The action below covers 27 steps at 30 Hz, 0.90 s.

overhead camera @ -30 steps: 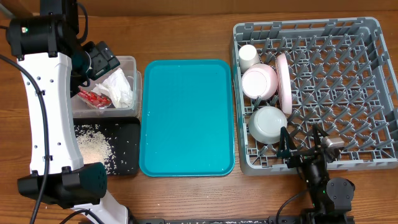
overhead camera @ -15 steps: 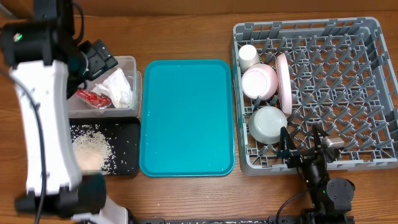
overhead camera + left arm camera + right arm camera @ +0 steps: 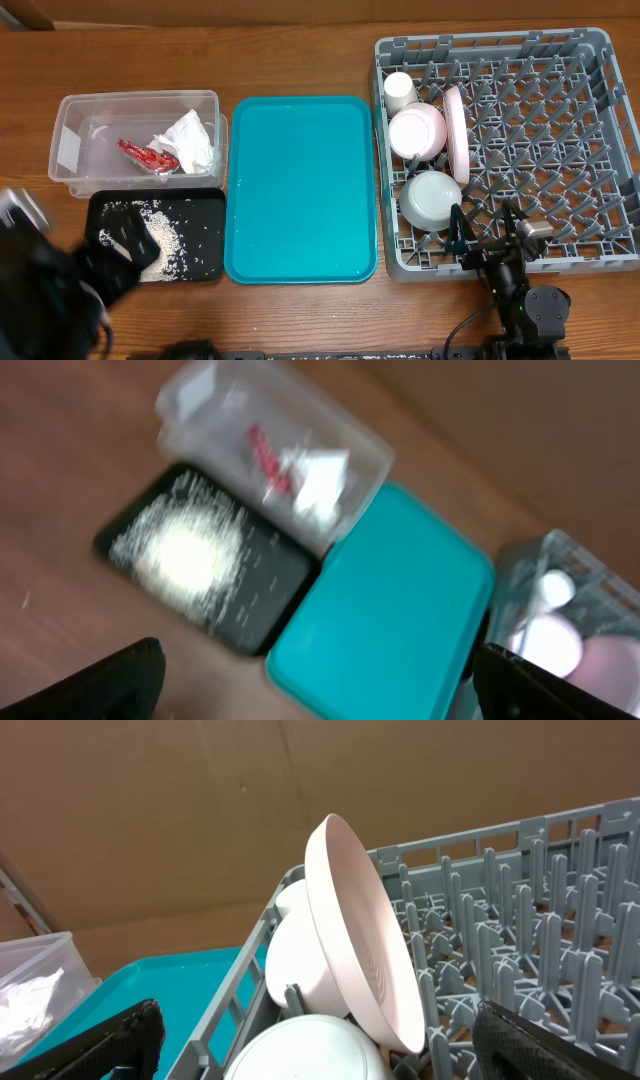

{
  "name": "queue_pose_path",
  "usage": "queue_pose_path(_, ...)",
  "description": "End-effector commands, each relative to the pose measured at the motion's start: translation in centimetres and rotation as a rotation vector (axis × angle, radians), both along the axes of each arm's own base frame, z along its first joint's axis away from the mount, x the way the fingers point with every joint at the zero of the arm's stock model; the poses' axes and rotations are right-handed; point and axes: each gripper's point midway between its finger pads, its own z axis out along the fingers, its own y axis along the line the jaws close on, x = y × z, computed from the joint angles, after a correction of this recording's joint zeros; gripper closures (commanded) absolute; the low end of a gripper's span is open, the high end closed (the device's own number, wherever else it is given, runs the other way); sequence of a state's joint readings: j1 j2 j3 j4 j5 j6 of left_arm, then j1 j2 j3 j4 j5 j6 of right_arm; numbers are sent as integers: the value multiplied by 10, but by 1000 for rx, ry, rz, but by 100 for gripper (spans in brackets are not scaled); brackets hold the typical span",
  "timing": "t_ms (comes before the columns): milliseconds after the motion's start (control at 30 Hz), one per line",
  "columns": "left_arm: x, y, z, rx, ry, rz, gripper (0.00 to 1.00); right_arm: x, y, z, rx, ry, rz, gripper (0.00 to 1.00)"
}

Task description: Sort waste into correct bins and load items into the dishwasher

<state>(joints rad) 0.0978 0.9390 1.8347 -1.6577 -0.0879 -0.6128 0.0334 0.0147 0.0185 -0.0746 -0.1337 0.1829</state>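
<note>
Both your grippers are wide open with nothing in them. The left gripper [image 3: 320, 692] only shows its two dark fingertips in the bottom corners of the left wrist view, which looks down from high up. In the overhead it's just a dark blur at the near left corner, overlapping the near left end of the black tray [image 3: 205, 212].

Waste is all binned. The napkin [image 3: 190, 140] and red wrapper [image 3: 148, 157] lie touching each other in the right half of the clear tub [image 3: 70, 110] at far left. The rice [image 3: 152, 240] is heaped in the black tray just near of it, with stray grains scattered around the heap. The teal tray [image 3: 300, 190] sits in the middle.

The dish rack [image 3: 600, 60] is on the right, with everything down its left side. The cup [image 3: 400, 90] is farthest, then the pink bowl [image 3: 417, 130] with the plate [image 3: 457, 120] standing on edge against its right side, tilted over it. The whitish bowl [image 3: 430, 198] is nearest. Your right gripper [image 3: 487, 238] sits at the rack's near edge, just beside that whitish bowl.
</note>
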Motion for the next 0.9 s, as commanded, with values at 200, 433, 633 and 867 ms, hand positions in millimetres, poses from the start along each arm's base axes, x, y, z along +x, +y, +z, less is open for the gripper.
queue_pose_path(200, -24, -1, -135, -159, 73, 170, 0, 0, 0, -1, 5, -5, 2, 0)
queue_pose_path(433, 43, -13, -165, -216, -304, 52, 0, 0, 0, -1, 5, -5, 2, 0)
queue_pose_path(633, 73, -17, -130, -161, -687, -50, 0, 0, 0, -1, 5, -5, 2, 0)
queue_pose_path(867, 71, -28, -90, 117, -934, -223, 0, 0, 0, -1, 5, -5, 2, 0)
